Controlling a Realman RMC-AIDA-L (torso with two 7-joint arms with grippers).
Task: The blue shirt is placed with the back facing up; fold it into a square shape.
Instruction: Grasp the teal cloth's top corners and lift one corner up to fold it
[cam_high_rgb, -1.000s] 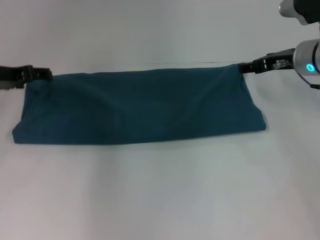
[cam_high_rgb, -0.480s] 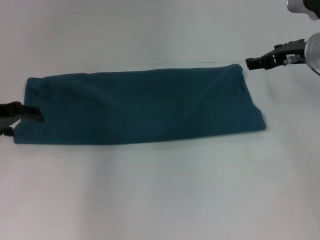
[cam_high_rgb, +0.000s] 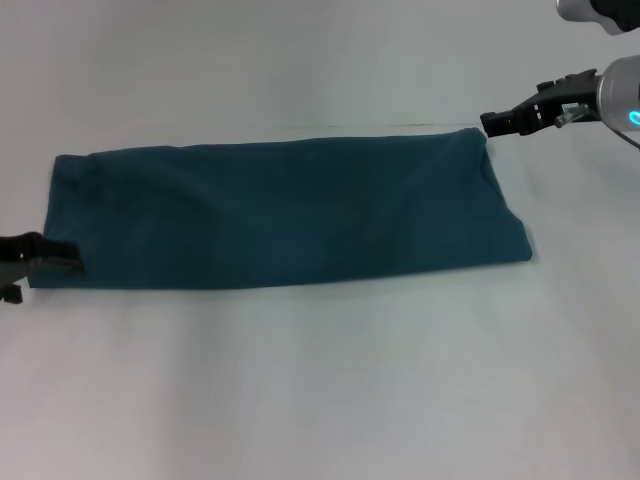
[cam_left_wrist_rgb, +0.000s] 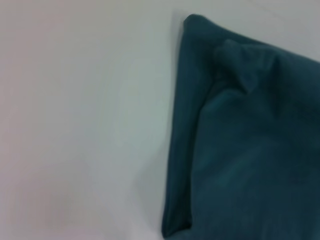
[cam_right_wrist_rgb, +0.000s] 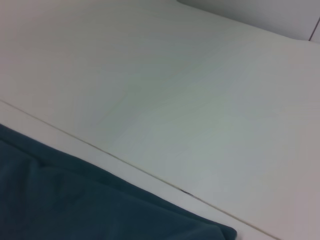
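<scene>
The blue shirt is lying flat on the white worktop as a long folded band. The left gripper is sitting at its near left corner, the right gripper just off its far right corner; the left one is open, can't tell the right one's jaws.

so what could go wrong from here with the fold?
1. The left gripper sits at the near left corner of the blue shirt, where the left wrist view shows stacked layers; a grasp there may catch only the top layer.
2. The right gripper is off the far right corner, so the two ends could be lifted unevenly and skew the fold.
3. That left end has a bunched wrinkle that may get folded in.
</scene>
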